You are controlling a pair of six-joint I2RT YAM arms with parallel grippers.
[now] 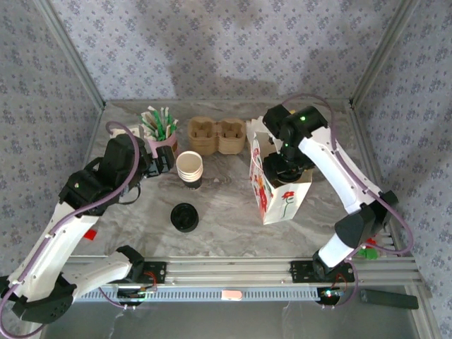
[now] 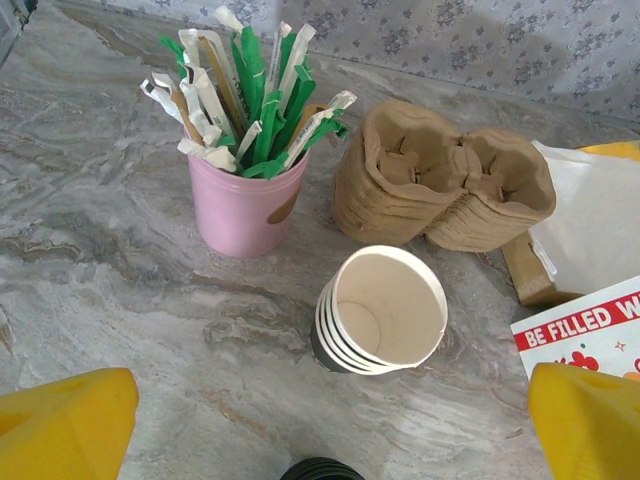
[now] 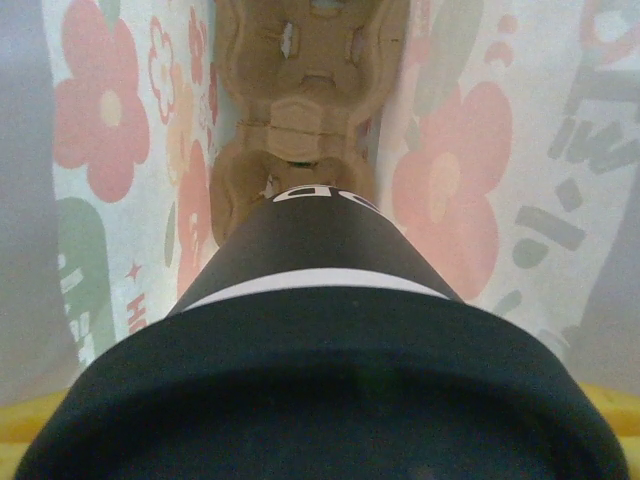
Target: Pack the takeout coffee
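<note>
The takeout coffee [image 3: 318,370], a black cup under a round black lid, hangs upright inside the flower-printed paper bag [image 1: 277,198]. Its foot is still in the air above a brown cardboard cup carrier [image 3: 300,110] on the bag's floor. My right gripper [image 1: 287,168] reaches into the bag from above, and its yellow fingers [image 3: 25,425] sit at either side of the lid, shut on it. My left gripper [image 2: 330,430] hovers open over the marble table, just left of the stack of lidless paper cups [image 2: 385,312], with nothing between its fingers.
A pink cup of green and white sticks [image 2: 245,205] and a stack of brown cup carriers [image 2: 440,175] stand at the back. A loose black lid [image 1: 184,217] lies near the table's middle. The bag's printed walls [image 3: 470,180] close in on both sides of the cup.
</note>
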